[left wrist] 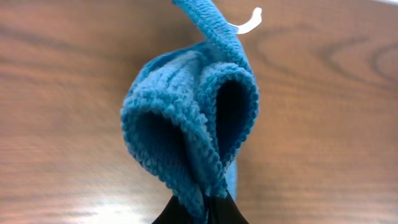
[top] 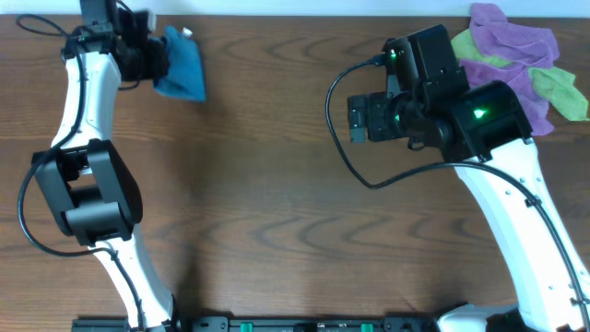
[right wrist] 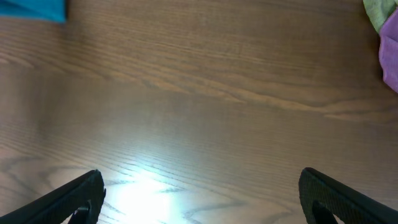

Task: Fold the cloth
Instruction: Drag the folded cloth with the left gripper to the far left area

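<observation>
The sky-blue cloth (top: pixel 182 66) hangs bunched at the table's far left corner, pinched by my left gripper (top: pixel 159 57), which is shut on it. In the left wrist view the cloth (left wrist: pixel 186 118) bulges in loose folds above the black fingertips (left wrist: pixel 214 211), and its small white tag (left wrist: pixel 247 22) sticks out at the top. My right gripper (top: pixel 355 118) hovers over the middle of the table, open and empty; its two black fingers (right wrist: pixel 78 199) stand wide apart over bare wood. A corner of the cloth (right wrist: pixel 34 9) shows at the top left of the right wrist view.
A heap of purple and lime-green cloths (top: pixel 521 60) lies at the far right corner, behind my right arm; its edge (right wrist: pixel 387 37) shows in the right wrist view. The brown wooden table (top: pixel 277 212) spreads between the arms.
</observation>
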Tool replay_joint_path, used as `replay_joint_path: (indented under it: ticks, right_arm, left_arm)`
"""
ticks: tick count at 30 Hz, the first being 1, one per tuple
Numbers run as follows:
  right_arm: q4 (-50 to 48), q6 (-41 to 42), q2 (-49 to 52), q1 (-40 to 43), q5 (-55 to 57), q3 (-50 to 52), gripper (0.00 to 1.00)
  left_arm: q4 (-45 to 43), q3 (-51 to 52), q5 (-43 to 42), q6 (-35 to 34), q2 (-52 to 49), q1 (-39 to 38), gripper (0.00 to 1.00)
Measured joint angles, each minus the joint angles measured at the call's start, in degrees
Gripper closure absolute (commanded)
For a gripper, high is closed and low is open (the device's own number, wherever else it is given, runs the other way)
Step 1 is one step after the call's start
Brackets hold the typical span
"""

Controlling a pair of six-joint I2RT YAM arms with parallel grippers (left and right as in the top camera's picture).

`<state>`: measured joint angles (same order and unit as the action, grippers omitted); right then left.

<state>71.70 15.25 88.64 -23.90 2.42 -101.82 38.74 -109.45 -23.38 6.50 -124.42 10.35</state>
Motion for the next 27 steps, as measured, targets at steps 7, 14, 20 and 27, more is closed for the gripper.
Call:
replay_joint_path:
  ticks: [7,14,20,27]
  right_arm:
    - [-0.1,0.0,0.0,0.0,0.0,0.0,0.01]
    - [-1.2,0.0,0.0,0.0,0.0,0.0,0.01]
    - [-1.6,0.0,0.0,0.0,0.0,0.0,0.01]
    - [-1.7,0.0,0.0,0.0,0.0,0.0,0.01]
  left_arm:
    - [0.5,-0.4,1.2,0.0,-0.9,0.0,0.94]
    - [0.3,-0.4,-3.9,-0.7,-4.2,-0.7,0.94]
    - [-2.7,-1.8,-11.4,-2.7,-4.2,-4.2,0.94]
    - [-1.0,-2.2,-9.0,-3.2,-4.2,-6.6,0.94]
